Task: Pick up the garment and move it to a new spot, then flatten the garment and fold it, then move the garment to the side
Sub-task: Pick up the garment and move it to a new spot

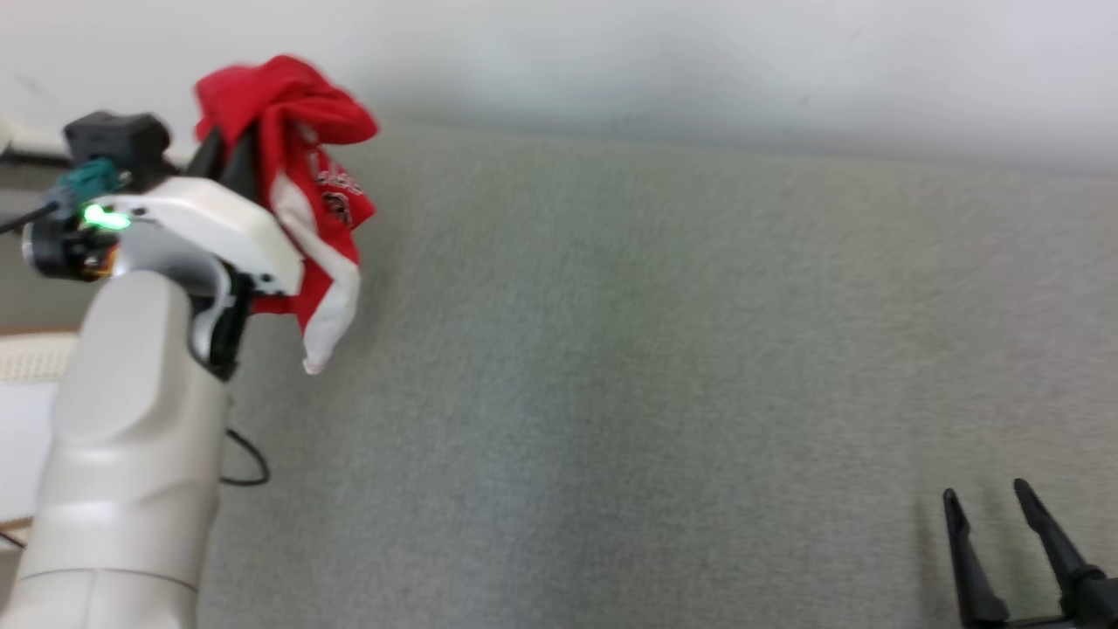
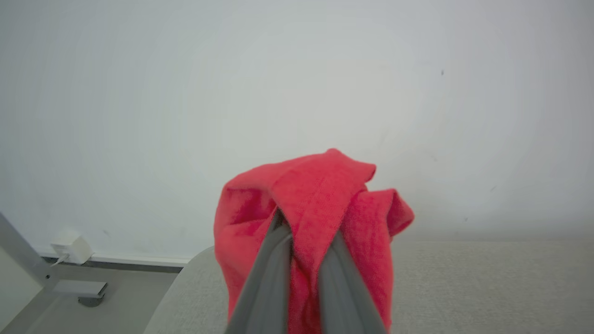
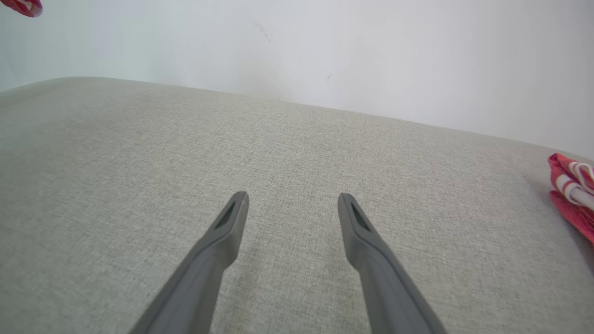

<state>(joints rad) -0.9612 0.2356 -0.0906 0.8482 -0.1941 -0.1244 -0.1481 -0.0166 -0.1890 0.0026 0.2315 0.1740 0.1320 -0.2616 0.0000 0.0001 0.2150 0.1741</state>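
The garment (image 1: pixel 323 175) is red with white panels and small print. It hangs bunched in the air above the far left edge of the grey padded surface (image 1: pixel 655 349). My left gripper (image 1: pixel 231 144) is shut on the garment, its fingers buried in the folds. In the left wrist view the red cloth (image 2: pixel 315 185) drapes over both fingers of the left gripper (image 2: pixel 307 227), hiding their tips. My right gripper (image 1: pixel 985 494) stands open at the near right, low over the surface. In the right wrist view, the right gripper (image 3: pixel 293 198) holds nothing, and a corner of the garment (image 3: pixel 21 5) shows.
A white wall runs along the far edge of the surface. A second red-and-white striped cloth (image 3: pixel 573 195) lies at the right edge of the right wrist view. Off the left edge are floor, a metal leg (image 2: pixel 18 250), a white plug (image 2: pixel 69 248) and a thin cable (image 1: pixel 249 463).
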